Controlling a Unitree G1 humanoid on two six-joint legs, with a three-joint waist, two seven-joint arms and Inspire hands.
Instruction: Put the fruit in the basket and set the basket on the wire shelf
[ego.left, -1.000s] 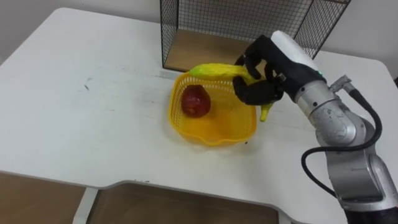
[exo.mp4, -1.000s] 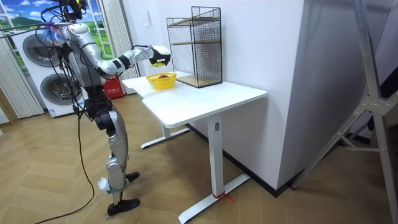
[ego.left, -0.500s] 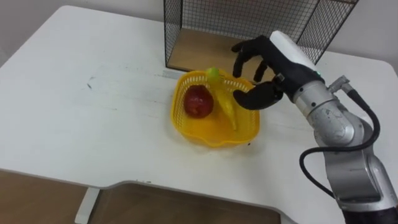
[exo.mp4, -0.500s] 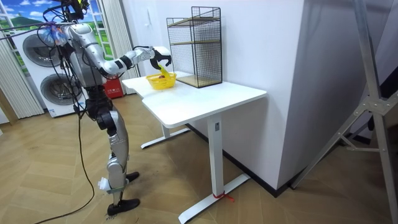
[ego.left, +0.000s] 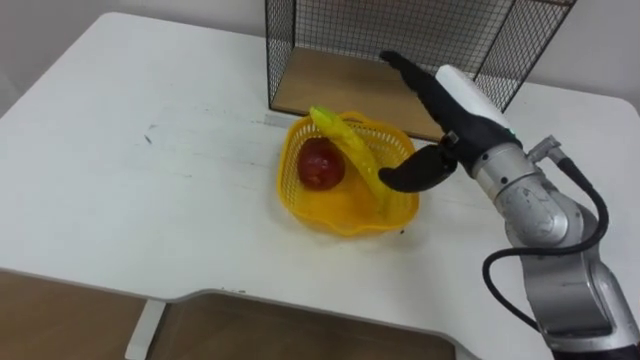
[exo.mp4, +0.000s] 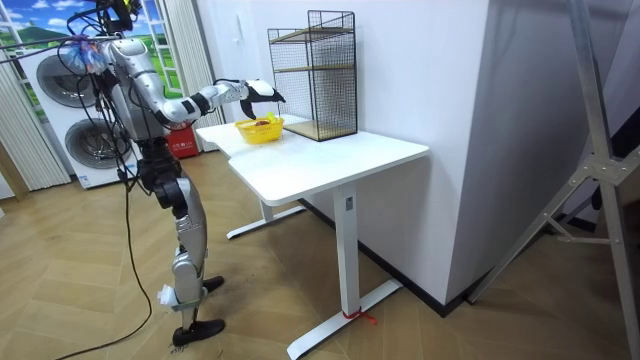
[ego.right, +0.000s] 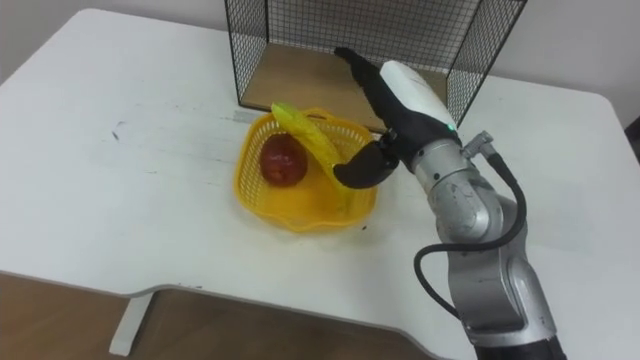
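A yellow mesh basket (ego.left: 345, 212) stands on the white table (ego.left: 150, 200), just in front of the wire shelf (ego.left: 400, 35). Inside it lie a red apple (ego.left: 320, 164) on the left and a yellow banana (ego.left: 350, 152) slanting across the middle, its far tip over the rim. My right hand (ego.left: 445, 112) hovers over the basket's right rim, open, with its fingers stretched toward the shelf and its thumb beside the banana's near end, holding nothing. In the room view I stand at the table's end with that arm (exo.mp4: 215, 95) reaching over the basket (exo.mp4: 259, 130).
The wire shelf (ego.right: 340, 30) has a wooden bottom board (ego.right: 300, 70) and opens toward the basket. The table's left half and front strip (ego.right: 150, 230) are bare. In the room view a wall stands right of the table, with washing machines (exo.mp4: 60, 120) behind me.
My right hand let go of the banana, which dropped into the basket beside the apple. The fingers went from curled to stretched out.
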